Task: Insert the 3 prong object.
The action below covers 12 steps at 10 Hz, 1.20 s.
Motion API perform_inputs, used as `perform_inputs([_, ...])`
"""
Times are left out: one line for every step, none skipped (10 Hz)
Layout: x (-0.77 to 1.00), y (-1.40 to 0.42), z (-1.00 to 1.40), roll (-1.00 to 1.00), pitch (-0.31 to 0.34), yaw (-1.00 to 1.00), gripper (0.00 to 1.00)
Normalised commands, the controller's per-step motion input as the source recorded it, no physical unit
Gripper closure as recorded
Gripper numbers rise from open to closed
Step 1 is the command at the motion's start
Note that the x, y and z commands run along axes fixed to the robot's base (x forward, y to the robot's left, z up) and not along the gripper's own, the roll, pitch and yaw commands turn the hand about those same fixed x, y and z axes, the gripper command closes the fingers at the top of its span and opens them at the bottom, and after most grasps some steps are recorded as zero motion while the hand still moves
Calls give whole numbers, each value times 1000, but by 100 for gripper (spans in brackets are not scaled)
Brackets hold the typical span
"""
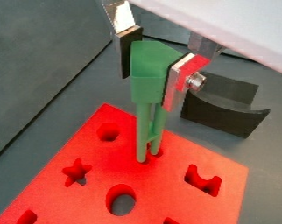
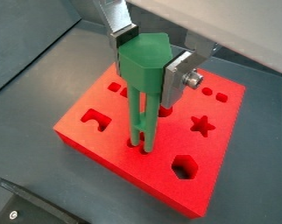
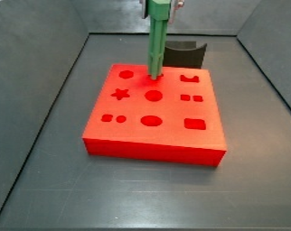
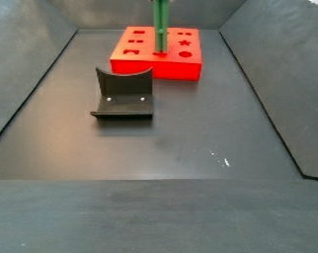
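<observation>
The 3 prong object (image 1: 147,83) is a bright green bar with a broad head and narrow prongs, and it hangs upright. My gripper (image 1: 155,68) is shut on its head, one silver finger on each side, as both wrist views show (image 2: 151,63). The prong tips meet a small group of holes in the top of the red block (image 1: 96,140), near the middle (image 2: 140,144) of one edge. How deep they sit cannot be told. In a side view the bar (image 3: 155,45) stands over the block's far half (image 3: 173,108). It also shows upright in a side view (image 4: 159,25).
The dark fixture (image 3: 184,52) stands on the floor just behind the red block, and shows in a side view (image 4: 122,96) and a wrist view (image 1: 225,105). The block (image 4: 182,67) has several other shaped holes, among them a star (image 2: 203,125). Grey walls slope up around the floor.
</observation>
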Motion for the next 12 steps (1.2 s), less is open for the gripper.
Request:
perform_inputs([157,0,0,0,0,77,100])
perform_inputs([57,9,-17,0,-10,63,100])
perform_inputs([0,0,-26,0,-16,0,100])
perform_inputs([0,0,-40,0,-16,-3,100])
perform_inputs([26,0,-49,0,-17,-26,100])
perform_inputs([137,0,-37,1,-13,-111,100])
perform_inputs([111,0,-3,13,0,-86,100])
perform_inputs([80,0,-49,0,-14,-97,100])
perform_inputs([94,0,-106,0,-50,-143,100])
perform_inputs([0,0,-89,0,-34,-29,100])
perform_inputs([0,0,-120,0,-47,-77,100])
perform_inputs([0,0,-169,0,-61,-111,100])
